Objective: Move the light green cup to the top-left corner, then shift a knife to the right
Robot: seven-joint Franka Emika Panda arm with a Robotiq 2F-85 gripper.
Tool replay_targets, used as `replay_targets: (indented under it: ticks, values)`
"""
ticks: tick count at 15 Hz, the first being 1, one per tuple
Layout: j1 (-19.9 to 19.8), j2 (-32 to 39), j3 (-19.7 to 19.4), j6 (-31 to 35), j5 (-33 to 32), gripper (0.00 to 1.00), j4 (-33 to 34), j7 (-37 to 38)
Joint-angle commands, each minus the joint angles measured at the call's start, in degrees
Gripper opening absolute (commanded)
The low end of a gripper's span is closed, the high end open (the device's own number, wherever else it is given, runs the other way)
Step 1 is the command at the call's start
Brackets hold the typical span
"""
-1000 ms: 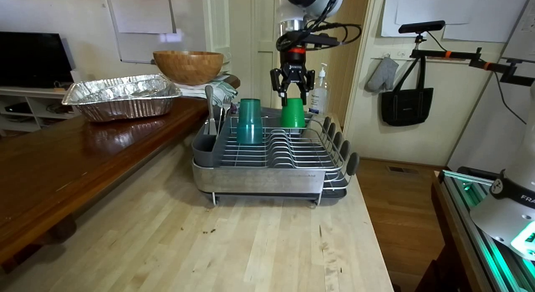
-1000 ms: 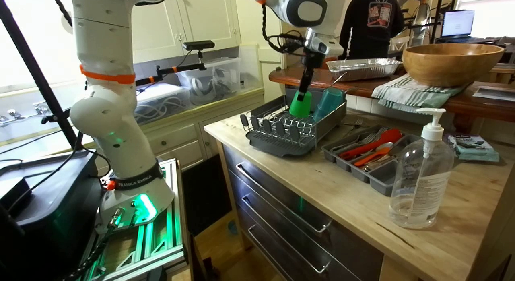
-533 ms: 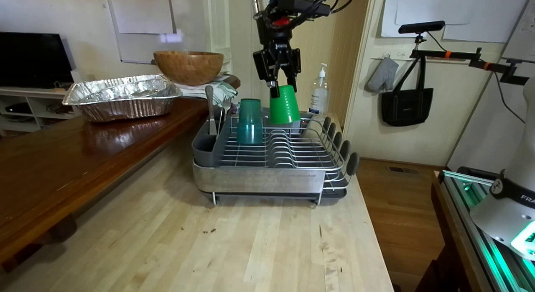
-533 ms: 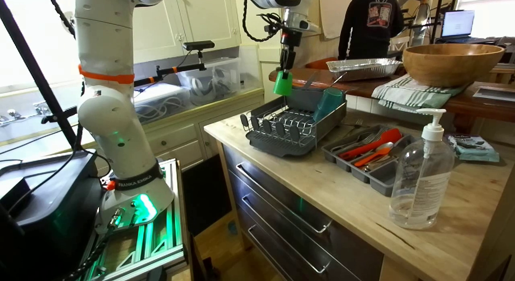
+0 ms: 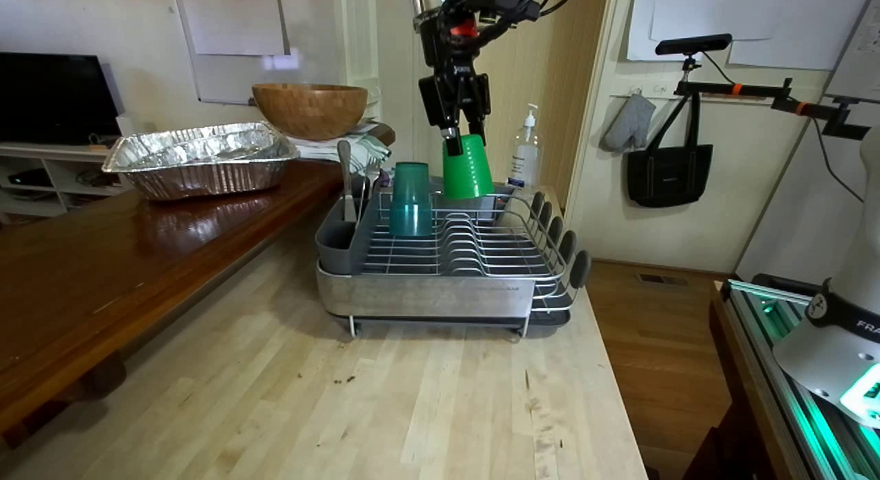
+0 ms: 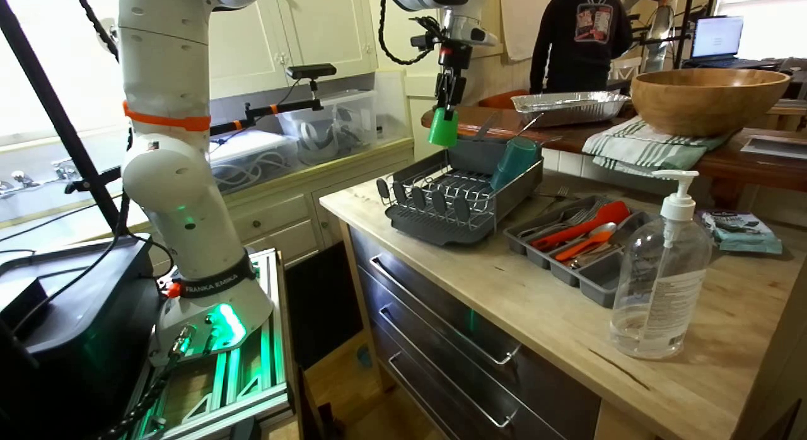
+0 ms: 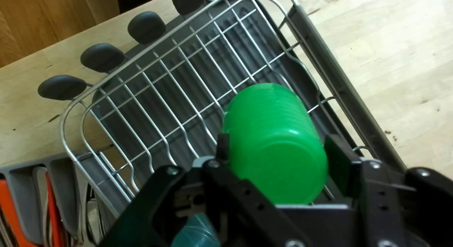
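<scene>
The light green cup point(image 5: 469, 174) is upside down and tilted, held above the dish rack in both exterior views point(image 6: 443, 132). My gripper point(image 5: 467, 139) is shut on it, with the fingers on both sides near its closed base. In the wrist view the cup point(image 7: 276, 141) fills the space between the fingers, open end toward the rack. The grey wire dish rack point(image 5: 426, 298) stands below; its wire corner point(image 7: 72, 105) shows in the wrist view. The grey cutlery tray point(image 6: 596, 292) holds several utensils. I cannot tell whether any of them is a knife.
A taller teal cup point(image 5: 410, 203) stands in the rack beside the utensil holder point(image 5: 337, 249), where metal utensils point(image 5: 347, 181) stick up. A soap bottle point(image 6: 662, 295) stands at the counter's near end. A raised wooden table point(image 5: 172, 260) runs alongside with a foil pan point(image 5: 199, 164).
The light green cup has risen off the rack in my gripper and tilted. It moved left in both exterior views, mostly in the first half second, then rose slightly.
</scene>
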Motion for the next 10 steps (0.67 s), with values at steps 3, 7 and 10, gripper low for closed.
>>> replay_targets:
  ticks: [3, 7, 10]
  values:
    - [2.47, 4.70, 0.53, -0.32, -4.74, 0.42, 8.01, 1.71]
    - [5.71, 11.55, 0.39, -5.40, -13.22, 0.42, 21.28, -0.88]
    - [7.69, 16.04, 0.68, -7.71, -18.03, 0.42, 29.38, -7.98]
